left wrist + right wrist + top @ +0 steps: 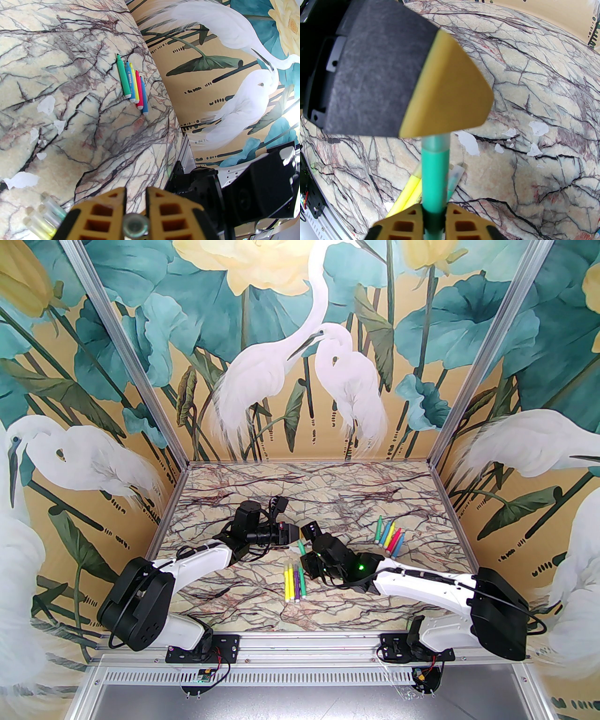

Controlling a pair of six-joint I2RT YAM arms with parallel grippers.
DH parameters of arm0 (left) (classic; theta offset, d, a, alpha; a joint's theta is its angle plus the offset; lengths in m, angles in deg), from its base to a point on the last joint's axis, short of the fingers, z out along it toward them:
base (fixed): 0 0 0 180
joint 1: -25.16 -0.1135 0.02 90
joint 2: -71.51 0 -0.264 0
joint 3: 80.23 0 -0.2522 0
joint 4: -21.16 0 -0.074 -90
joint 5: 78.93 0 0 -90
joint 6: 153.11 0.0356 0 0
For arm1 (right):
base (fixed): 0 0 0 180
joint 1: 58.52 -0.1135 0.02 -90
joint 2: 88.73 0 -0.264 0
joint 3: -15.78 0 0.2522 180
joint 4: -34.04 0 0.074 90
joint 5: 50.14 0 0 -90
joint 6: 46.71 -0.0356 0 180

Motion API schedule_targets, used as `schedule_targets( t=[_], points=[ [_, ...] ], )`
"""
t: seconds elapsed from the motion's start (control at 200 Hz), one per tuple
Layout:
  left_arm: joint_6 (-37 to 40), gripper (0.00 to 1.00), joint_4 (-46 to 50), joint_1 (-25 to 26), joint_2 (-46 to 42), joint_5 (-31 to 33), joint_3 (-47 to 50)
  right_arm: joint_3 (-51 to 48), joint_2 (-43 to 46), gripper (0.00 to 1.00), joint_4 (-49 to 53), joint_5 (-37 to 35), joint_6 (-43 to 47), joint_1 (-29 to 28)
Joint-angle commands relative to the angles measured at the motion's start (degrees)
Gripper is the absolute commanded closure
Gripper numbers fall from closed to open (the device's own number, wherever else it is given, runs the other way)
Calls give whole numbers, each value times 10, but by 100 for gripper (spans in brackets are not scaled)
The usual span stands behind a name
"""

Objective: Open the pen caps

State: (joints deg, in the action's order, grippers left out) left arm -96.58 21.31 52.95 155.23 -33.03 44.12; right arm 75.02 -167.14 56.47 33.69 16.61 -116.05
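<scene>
Five bare pens (389, 536) are laid aside at the right of the counter (328, 483); four capped pens (294, 581) are left near the middle. A teal pen (434, 178) is clamped in the right tool (433, 218), its cap (436, 141) pinched in the closed left tool (136, 194), not yet drawn off.

Three walls (422, 437) carry a mural of white egrets (349, 380), teal leaves and pale yellow flowers on tan. Aluminium posts (126, 352) stand in the back corners. The table (375, 483) is cream marble-patterned with dark veins and has white chipped patches (46, 105). A metal rail (304, 643) edges its near side. The light is even.
</scene>
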Motion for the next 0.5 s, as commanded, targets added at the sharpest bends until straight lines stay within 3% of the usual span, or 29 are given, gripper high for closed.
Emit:
schedule_targets(
  t=[0.0, 0.28, 0.495],
  points=[
    [-2, 91, -5, 4, -2, -17, -14, 0, 10, 67, -18, -15, 3, -3],
    [-13, 94, -10, 4, -12, -24, -13, -2, -1, 61, -31, -13, -1, -3],
    [-25, 94, -25, 4, -19, -29, -8, 2, -13, 66, -38, -5, 0, -3]
  ],
)
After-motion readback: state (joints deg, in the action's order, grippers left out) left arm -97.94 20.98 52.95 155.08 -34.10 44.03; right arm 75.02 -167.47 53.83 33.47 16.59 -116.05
